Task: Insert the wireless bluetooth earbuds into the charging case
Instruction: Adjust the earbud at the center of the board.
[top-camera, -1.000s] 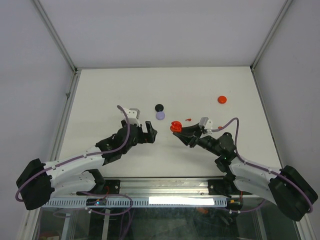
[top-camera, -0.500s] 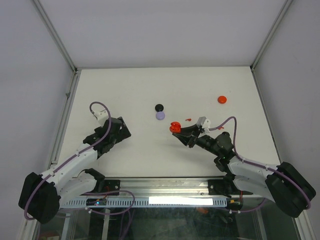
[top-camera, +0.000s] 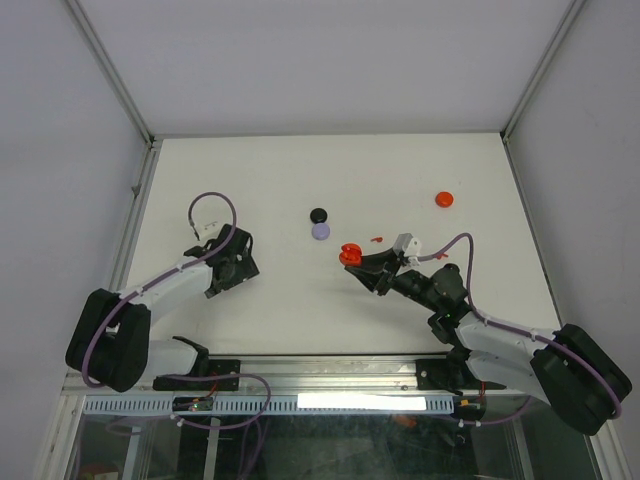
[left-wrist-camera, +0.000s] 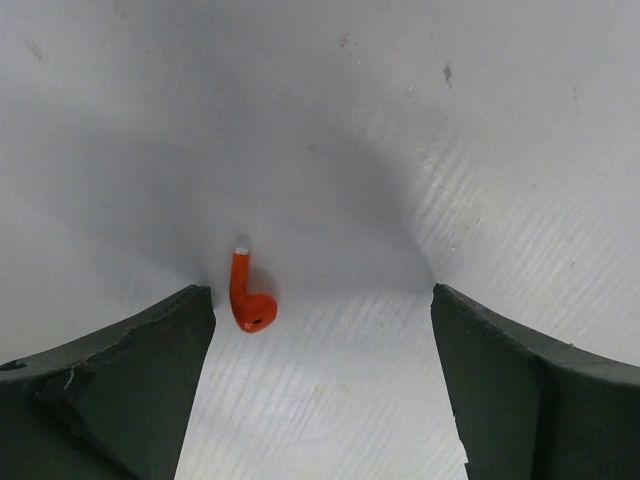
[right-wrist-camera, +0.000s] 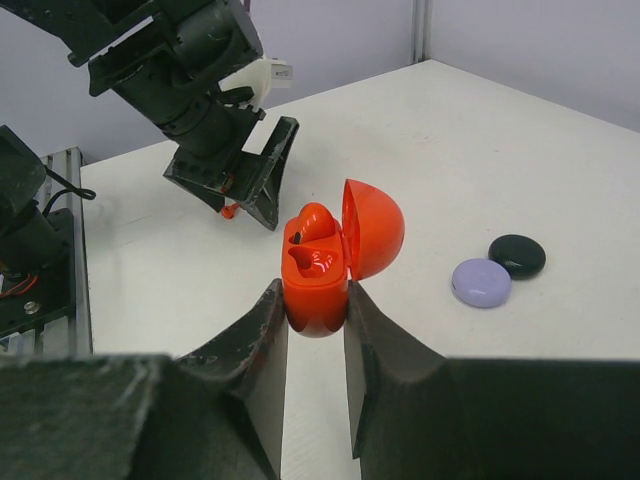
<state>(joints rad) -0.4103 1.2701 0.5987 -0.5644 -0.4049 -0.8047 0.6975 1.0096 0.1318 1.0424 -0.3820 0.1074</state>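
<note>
My right gripper (right-wrist-camera: 315, 300) is shut on an open red charging case (right-wrist-camera: 318, 280) and holds it upright, with the lid (right-wrist-camera: 372, 228) tipped back. One red earbud seems to sit in the case's far slot. In the top view the case (top-camera: 350, 254) is at mid table. My left gripper (left-wrist-camera: 320, 310) is open and low over the table. A loose red earbud (left-wrist-camera: 248, 300) lies between its jaws, close to the left finger. The earbud also shows in the right wrist view (right-wrist-camera: 229, 211). Another red earbud (top-camera: 377, 240) lies just right of the case.
A black disc (top-camera: 318, 215) and a lavender disc (top-camera: 320, 231) lie behind the case, and both show in the right wrist view (right-wrist-camera: 517, 255) (right-wrist-camera: 481, 282). A red disc (top-camera: 444, 199) sits far right. The left arm (top-camera: 170, 285) reaches along the table's left side.
My left arm has swung from beside the case to the table's left part and folded back, and its gripper is now down over a red earbud. My right arm has barely moved.
</note>
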